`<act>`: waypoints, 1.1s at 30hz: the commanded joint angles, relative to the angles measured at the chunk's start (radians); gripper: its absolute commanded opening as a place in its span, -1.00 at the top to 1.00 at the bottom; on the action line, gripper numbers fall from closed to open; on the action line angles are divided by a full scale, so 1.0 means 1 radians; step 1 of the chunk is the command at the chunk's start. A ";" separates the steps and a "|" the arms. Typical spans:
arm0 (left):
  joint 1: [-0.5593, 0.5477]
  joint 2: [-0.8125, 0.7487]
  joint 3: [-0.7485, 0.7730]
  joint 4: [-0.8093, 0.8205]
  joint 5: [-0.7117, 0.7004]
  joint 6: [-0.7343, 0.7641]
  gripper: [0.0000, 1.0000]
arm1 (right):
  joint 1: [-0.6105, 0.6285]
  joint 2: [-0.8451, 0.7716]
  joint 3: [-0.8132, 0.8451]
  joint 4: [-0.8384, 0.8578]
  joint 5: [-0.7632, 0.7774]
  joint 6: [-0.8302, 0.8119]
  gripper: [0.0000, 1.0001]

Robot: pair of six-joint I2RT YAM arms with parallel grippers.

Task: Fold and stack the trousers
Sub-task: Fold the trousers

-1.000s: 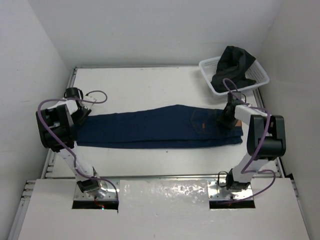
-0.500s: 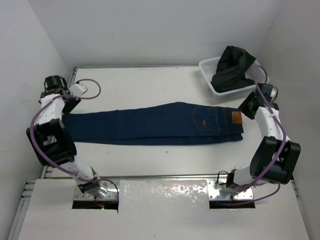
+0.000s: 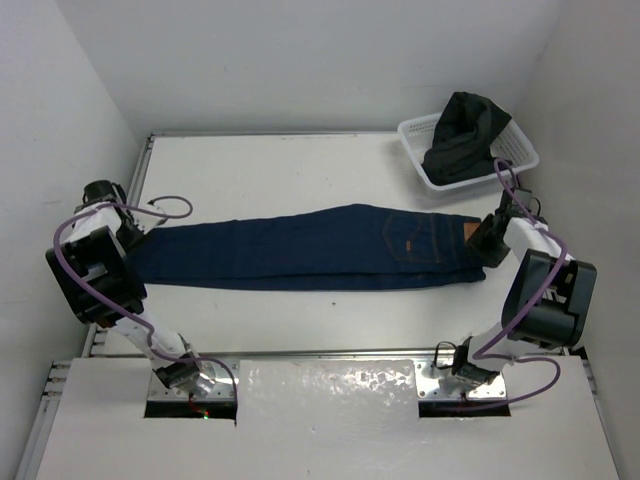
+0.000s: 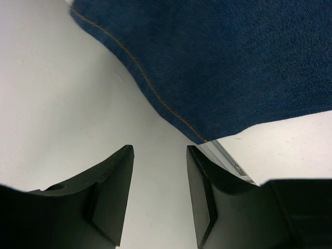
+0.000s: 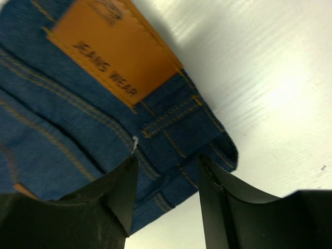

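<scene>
Trousers (image 3: 300, 255) laid flat overhead, patch (image 5: 111, 54) lettering legible only from right wrist

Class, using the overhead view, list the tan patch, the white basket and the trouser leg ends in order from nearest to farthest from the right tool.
Measured from the right tool:
1. The tan patch, right beside it at the waist of the trousers.
2. The white basket, behind it at the far right of the table.
3. The leg ends, across on the left side.
</scene>
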 commanded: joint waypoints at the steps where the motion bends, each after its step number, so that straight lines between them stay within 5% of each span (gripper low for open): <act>1: -0.002 -0.012 -0.036 0.035 -0.026 0.029 0.13 | 0.000 -0.021 -0.020 -0.018 0.050 -0.017 0.04; 14: 0.000 -0.030 -0.056 0.025 -0.036 0.032 0.12 | 0.000 0.034 -0.032 0.068 0.112 -0.009 0.07; 27: 0.000 -0.113 -0.196 0.046 -0.036 0.357 0.10 | 0.002 0.064 -0.018 0.114 0.130 -0.006 0.74; 33: 0.000 -0.075 -0.326 0.299 -0.144 0.452 0.08 | 0.002 0.054 -0.015 0.113 0.143 -0.021 1.00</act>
